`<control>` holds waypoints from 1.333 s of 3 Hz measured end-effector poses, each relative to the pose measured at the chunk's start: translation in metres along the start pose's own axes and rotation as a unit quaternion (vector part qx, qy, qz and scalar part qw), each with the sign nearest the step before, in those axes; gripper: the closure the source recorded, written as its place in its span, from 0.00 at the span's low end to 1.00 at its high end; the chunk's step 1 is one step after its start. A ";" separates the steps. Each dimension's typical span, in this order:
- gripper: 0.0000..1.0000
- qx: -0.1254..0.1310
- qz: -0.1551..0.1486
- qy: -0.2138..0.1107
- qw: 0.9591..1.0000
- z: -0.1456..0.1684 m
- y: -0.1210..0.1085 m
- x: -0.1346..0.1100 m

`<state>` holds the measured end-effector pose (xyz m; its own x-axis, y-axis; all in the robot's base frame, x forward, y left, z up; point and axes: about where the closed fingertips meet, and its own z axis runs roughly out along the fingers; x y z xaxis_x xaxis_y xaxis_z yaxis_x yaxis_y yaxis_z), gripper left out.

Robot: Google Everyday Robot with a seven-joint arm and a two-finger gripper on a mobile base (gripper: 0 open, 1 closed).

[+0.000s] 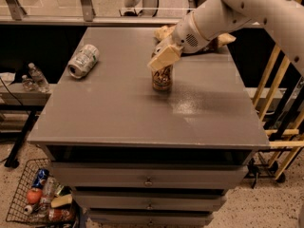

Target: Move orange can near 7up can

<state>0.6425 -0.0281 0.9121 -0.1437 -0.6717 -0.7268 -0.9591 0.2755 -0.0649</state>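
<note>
The orange can (162, 78) stands upright near the middle of the grey table (118, 113), toward the back. My gripper (164, 57) comes down from the upper right and is closing on the can's top; its cream fingers (161, 60) hide the can's upper part. The 7up can (83, 60) lies on its side at the table's back left, well apart to the left of the orange can and the gripper.
A brown-and-yellow snack bag (163, 32) lies behind the gripper at the table's back edge. Clear plastic bottles (34, 77) stand on a low shelf at left. A wire basket (33, 198) of items sits on the floor. Wooden rails (280, 103) stand at right.
</note>
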 end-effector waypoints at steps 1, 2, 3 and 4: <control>0.76 0.007 -0.014 -0.012 1.000 -0.017 0.003 -0.013; 0.98 0.017 -0.046 -0.039 0.998 -0.043 0.009 -0.042; 1.00 0.017 -0.047 -0.040 0.998 -0.042 0.009 -0.043; 1.00 0.003 -0.041 -0.037 0.998 -0.015 0.005 -0.050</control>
<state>0.6412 -0.0036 0.9588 -0.0471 -0.6397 -0.7672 -0.9652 0.2269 -0.1299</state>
